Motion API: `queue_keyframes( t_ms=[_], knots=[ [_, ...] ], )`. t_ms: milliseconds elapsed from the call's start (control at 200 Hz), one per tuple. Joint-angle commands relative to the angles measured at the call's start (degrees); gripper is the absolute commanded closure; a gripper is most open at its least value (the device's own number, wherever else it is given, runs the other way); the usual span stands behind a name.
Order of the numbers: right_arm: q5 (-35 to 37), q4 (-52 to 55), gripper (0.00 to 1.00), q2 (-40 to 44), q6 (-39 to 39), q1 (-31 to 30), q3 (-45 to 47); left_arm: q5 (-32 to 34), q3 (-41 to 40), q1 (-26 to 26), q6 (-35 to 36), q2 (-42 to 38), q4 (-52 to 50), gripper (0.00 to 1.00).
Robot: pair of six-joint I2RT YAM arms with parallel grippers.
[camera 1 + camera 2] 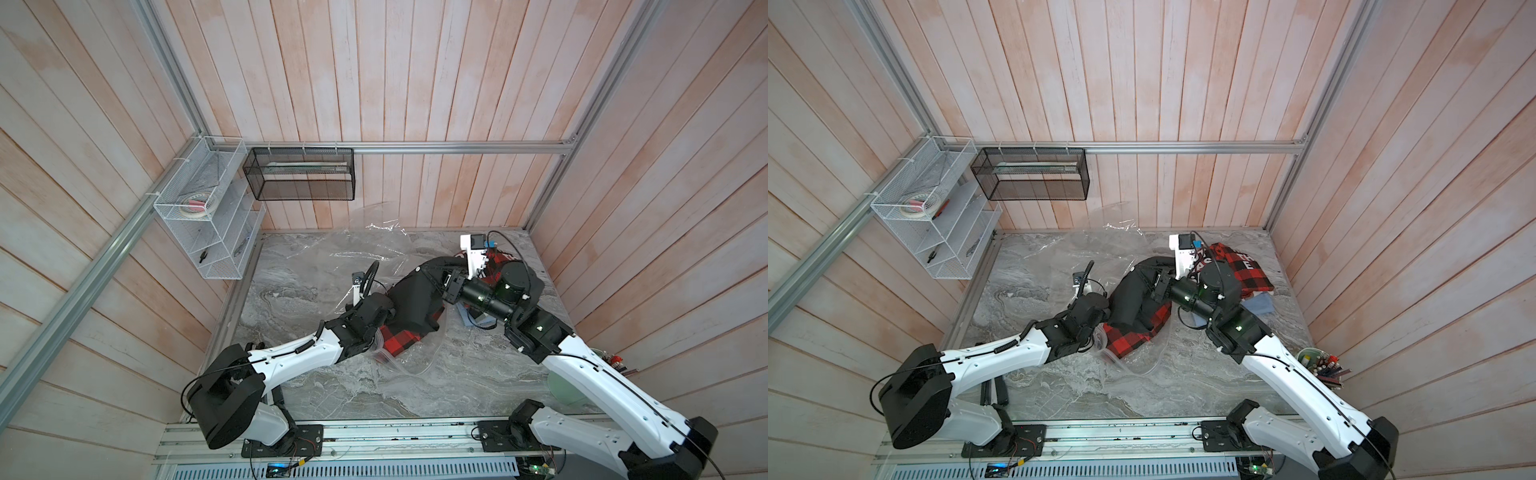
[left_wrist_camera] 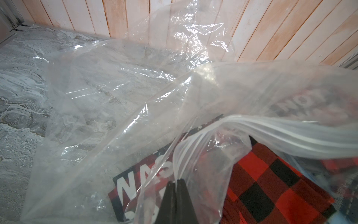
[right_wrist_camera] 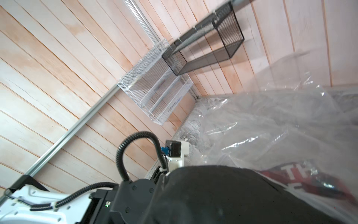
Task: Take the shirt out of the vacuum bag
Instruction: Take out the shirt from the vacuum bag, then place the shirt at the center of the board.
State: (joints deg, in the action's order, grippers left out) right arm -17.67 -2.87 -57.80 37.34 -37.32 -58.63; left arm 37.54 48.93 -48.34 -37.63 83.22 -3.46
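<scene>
Marbled tabletop (image 2: 17,81) sits inside plank walls. My left jaws are pressed together on the zip edge of the vacuum bag (image 2: 120,93), which billows away ahead of them toward the wall. Just beneath and beyond their tips lies the red-and-black plaid shirt (image 2: 271,184), partly under plastic. My right jaws are together, buried in black cloth (image 1: 415,303); I cannot tell whether they hold it.
</scene>
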Motion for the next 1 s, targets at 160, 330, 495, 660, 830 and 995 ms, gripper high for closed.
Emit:
queue_keyframes(
  t_ms=[160, 330, 495, 660, 830, 995],
  knots=[
    [-5.15, 1.39, 1.00, 0.37, -3.37, 8.60, -11.32, 1.71, -1.29, 0.79, -2.58, 1.01, -1.32, 1.00],
    [-11.55, -2.38, 1.00, -2.27, 0.15, 22.09, -12.56, 2.27, -2.14, 0.88, -2.98, -0.42, -1.49, 1.00],
    [-12.96, -5.76, 1.00, -7.13, 2.23, 31.03, -13.69, 2.92, -2.73, 0.90, -3.32, -2.06, -2.60, 1.00],
    [-7.13, -7.34, 1.00, -11.55, -1.11, 34.29, -13.66, 2.96, -4.30, 0.92, -3.81, -4.10, -3.20, 1.00],
    [-7.81, -12.70, 1.00, -17.71, 1.03, 38.51, -13.83, 3.15, -5.31, 0.90, -4.03, -5.16, -3.91, 1.00],
    [-3.79, -17.55, 1.00, -22.81, -1.30, 39.13, -13.74, 3.23, -5.44, 0.88, -3.95, -5.24, -3.98, 1.00]
  ],
)
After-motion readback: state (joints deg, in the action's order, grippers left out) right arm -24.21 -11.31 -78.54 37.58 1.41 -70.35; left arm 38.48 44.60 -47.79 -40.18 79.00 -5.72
